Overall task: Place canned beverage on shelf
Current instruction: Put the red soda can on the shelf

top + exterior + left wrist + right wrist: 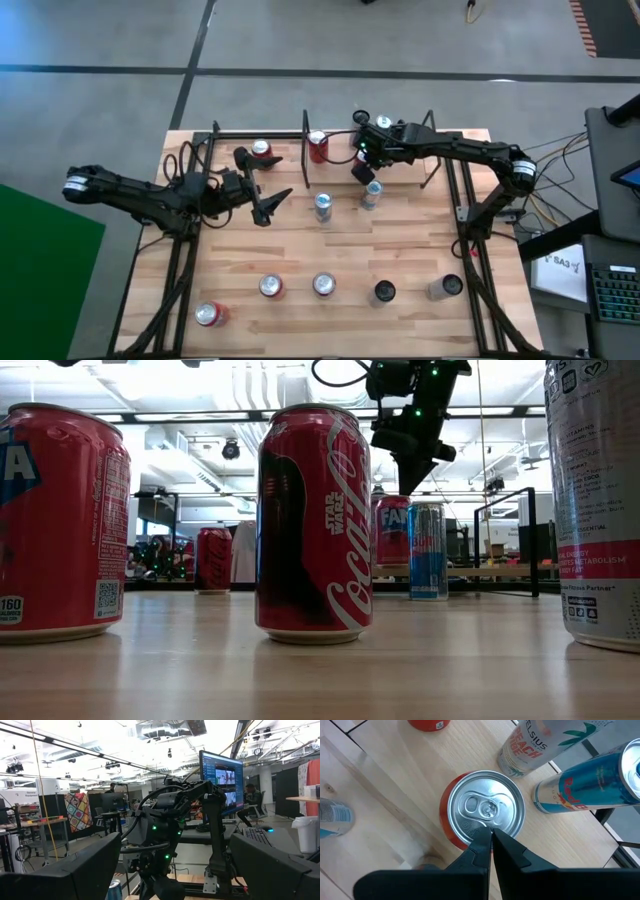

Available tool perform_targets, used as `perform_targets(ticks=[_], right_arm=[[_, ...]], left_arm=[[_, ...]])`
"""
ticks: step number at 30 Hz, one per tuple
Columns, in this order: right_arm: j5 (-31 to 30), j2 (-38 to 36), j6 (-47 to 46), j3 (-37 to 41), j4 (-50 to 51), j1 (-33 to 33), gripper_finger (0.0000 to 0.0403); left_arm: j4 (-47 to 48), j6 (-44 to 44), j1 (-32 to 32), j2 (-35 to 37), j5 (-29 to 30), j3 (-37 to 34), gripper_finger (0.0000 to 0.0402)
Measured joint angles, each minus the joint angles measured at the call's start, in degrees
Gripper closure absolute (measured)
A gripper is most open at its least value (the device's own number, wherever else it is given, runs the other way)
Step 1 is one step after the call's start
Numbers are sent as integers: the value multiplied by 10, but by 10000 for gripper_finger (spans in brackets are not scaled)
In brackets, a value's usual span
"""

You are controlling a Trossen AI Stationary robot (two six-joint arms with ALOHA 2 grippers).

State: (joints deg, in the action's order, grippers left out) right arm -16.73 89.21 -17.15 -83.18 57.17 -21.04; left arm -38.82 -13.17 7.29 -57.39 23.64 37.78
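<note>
The red can (482, 812) stands upright on the shelf (400, 150), tab up, below the right claw (491, 840), pinched together. The left claw (270, 205) hangs spread over the plank table (350, 320).

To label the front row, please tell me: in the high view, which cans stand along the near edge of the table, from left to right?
Red can → red can → silver-topped can → black can → grey can.

Overhead, table-level, two wrist views.
</note>
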Motion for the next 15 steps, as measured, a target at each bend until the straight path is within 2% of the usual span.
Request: perform_targets(ticks=[15], right_arm=[[2, -14, 0, 2, 11, -2, 394]], left_arm=[[-1, 0, 0, 0, 0, 0, 43]])
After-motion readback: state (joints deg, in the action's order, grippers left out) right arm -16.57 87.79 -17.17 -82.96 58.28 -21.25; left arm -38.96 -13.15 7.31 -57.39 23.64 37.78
